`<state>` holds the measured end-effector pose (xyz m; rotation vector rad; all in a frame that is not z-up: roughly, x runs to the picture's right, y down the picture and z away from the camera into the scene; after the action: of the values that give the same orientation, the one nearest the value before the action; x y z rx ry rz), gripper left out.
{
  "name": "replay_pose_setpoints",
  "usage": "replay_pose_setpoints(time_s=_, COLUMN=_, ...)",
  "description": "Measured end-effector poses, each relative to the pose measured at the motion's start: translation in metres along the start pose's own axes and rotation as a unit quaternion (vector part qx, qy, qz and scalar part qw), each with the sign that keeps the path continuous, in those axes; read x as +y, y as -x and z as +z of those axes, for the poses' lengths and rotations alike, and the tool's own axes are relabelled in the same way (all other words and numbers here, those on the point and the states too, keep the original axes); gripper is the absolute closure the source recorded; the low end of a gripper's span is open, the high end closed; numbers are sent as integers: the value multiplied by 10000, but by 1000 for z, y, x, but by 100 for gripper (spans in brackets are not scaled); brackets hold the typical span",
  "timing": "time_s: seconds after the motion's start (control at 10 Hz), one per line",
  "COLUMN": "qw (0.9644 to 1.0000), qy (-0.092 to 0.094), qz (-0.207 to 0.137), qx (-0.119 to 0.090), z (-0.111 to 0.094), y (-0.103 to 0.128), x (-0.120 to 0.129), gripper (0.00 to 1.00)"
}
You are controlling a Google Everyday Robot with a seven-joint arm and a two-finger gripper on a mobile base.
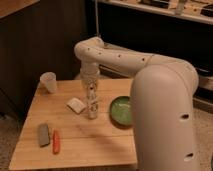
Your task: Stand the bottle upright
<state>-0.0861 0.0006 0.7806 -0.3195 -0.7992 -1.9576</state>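
The slim pale bottle (92,104) stands upright on the wooden table (100,137), near its middle. Its whitish label shows dark round marks. My gripper (91,88) hangs straight down from the white arm, right over the bottle's top and around its neck. It still grips the bottle.
A translucent white cup (49,81) stands at the table's back left. A small white block (76,105) lies just left of the bottle. A green bowl (121,110) sits to its right. A grey block (43,134) and an orange-red stick (56,142) lie at the front left.
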Motion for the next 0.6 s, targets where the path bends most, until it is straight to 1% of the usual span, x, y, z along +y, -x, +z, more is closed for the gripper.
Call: replay_pose_setpoints(time_s=0.6, qw=9998, qy=27, qz=-68, qx=192, z=-1, y=-17, x=4, gripper=82)
